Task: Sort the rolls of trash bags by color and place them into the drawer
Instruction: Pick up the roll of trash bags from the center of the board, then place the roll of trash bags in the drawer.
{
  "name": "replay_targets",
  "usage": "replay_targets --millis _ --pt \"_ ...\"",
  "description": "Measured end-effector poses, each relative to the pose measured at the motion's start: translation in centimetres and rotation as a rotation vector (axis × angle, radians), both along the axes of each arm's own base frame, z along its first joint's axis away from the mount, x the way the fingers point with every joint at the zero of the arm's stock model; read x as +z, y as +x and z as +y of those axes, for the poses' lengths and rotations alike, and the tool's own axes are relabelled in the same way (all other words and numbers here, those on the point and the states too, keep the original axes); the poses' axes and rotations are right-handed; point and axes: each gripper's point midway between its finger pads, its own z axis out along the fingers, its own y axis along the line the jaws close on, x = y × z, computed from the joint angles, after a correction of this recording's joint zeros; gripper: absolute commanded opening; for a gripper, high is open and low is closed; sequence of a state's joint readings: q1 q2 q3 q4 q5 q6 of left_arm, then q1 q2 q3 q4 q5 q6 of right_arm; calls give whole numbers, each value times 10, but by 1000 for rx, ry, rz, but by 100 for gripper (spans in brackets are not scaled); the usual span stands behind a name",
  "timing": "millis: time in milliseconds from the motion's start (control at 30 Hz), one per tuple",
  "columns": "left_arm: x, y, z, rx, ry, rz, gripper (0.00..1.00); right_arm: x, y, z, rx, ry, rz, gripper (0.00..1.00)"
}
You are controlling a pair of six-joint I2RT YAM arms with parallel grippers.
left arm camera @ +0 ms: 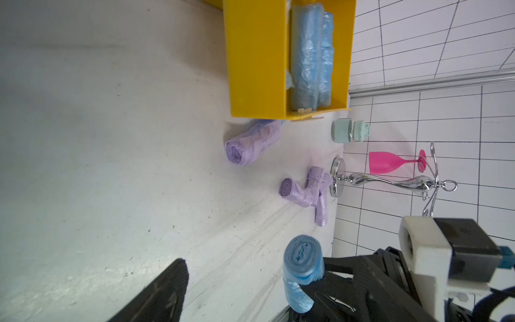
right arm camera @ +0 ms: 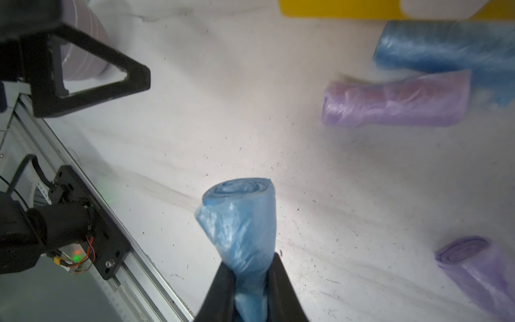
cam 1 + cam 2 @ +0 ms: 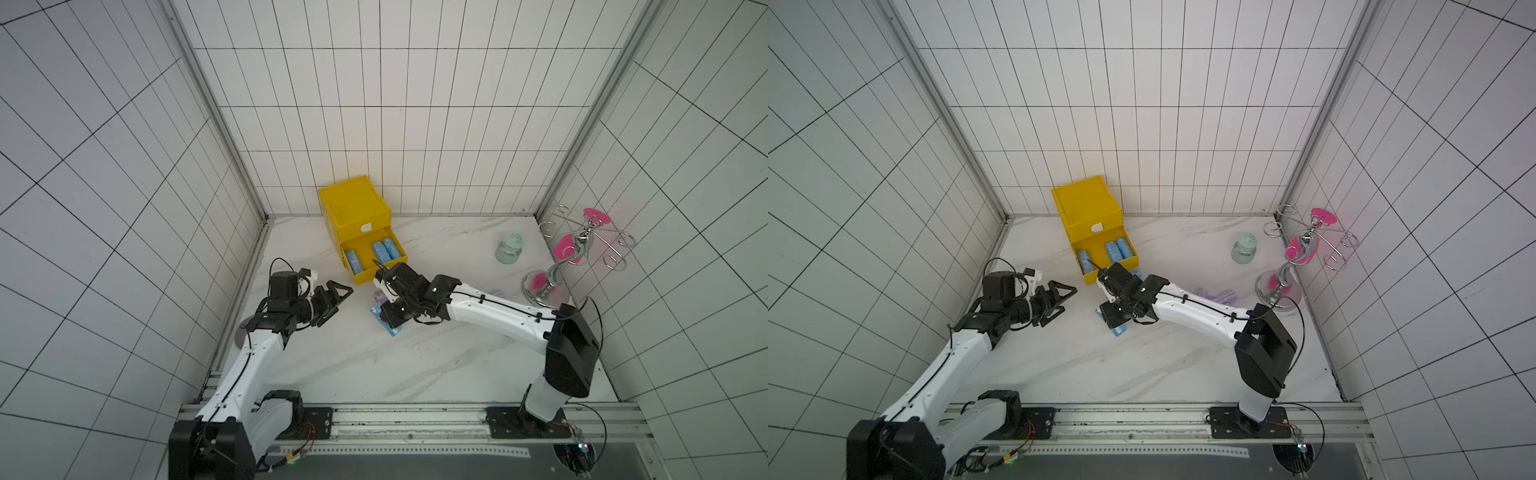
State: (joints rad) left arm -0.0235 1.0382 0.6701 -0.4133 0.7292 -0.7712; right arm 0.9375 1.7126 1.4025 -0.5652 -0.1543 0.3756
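My right gripper (image 2: 249, 260) is clamped on a light blue roll (image 2: 239, 220). Its two black fingers (image 2: 218, 292) pinch the crinkled plastic near one end, so the rest of the roll sticks out ahead of them, wound end facing away. In both top views this gripper sits low over the tabletop (image 3: 415, 365), just in front of the open drawer (image 3: 362, 277). Only a scrap of the held roll shows beneath my wrist there, and I cannot tell whether it has cleared the tabletop.

My left gripper (image 3: 341, 304) hangs with its jaws wide apart and nothing between them. It is a little to the left of the drawer front, pointing toward the right gripper and touching nothing.

The drawer is pulled out from the bottom of a yellow cabinet (image 3: 353, 203) that stands against the back wall. Three blue rolls lie inside it, one (image 3: 355, 259) on its left side and two (image 3: 379, 251) side by side on its right.

Out on the tabletop, another blue roll (image 2: 446, 47) lies close to the drawer front, with a lilac roll (image 2: 395, 103) just beside it. A small heap of lilac rolls (image 1: 306, 192) lies right by the round base of a chrome stand (image 1: 390, 181), and a pink glass (image 1: 387, 163) hangs upside down from that stand. A pale green jar (image 3: 509, 249) stands upright near the stand, toward the back wall.
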Motion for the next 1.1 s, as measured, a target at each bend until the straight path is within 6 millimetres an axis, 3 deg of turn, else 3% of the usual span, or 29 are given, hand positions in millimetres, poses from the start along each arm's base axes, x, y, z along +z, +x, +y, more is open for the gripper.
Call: replay_targets --millis 233,400,667,833,1000,1100 --pt "39 35 -4 -23 -19 -68 92 60 69 14 -87 132 -90 5" --pt "46 54 -3 -33 -31 -77 92 76 111 35 -118 194 -118 5" --pt "45 59 -3 -41 -46 -67 92 64 160 62 -163 237 -105 6" --pt "46 58 -3 -46 -52 -67 92 51 180 65 -204 247 -86 8" --pt "43 57 -2 -47 -58 -62 92 40 193 66 -238 255 -65 14" --pt "39 55 -2 -50 -62 -52 92 38 198 69 -246 268 -53 26"
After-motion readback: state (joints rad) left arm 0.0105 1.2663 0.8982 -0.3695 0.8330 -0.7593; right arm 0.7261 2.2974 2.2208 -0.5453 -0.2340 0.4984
